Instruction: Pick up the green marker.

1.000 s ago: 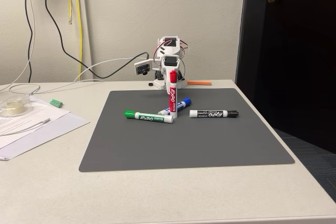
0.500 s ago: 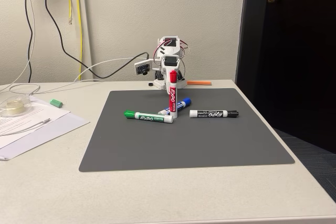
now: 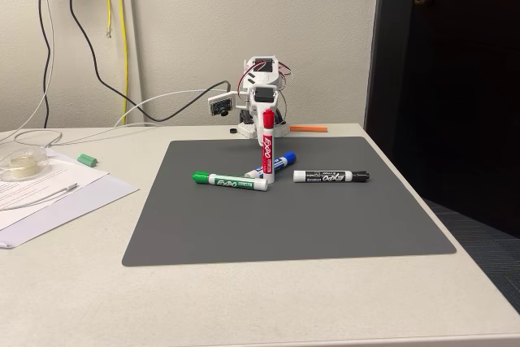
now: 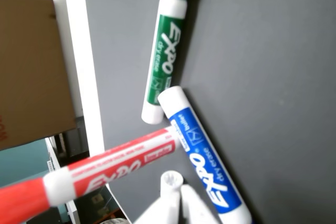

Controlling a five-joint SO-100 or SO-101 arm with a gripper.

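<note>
Marker (image 4: 164,61) with green cap is lying on the mat (image 4: 262,77), long axis running 12 to 6, sitting at 12 o'clock from the gripper (image 4: 176,203); fingers look pressed together, empty.

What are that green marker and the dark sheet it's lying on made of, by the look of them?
The green marker looks like smooth plastic: a glossy white barrel with a printed green label and a green cap that catches the light in the wrist view. The grey mat seems to be thin rubber or foam, perhaps vinyl: matte, no glare, lying flat on the table with clean edges.
</note>
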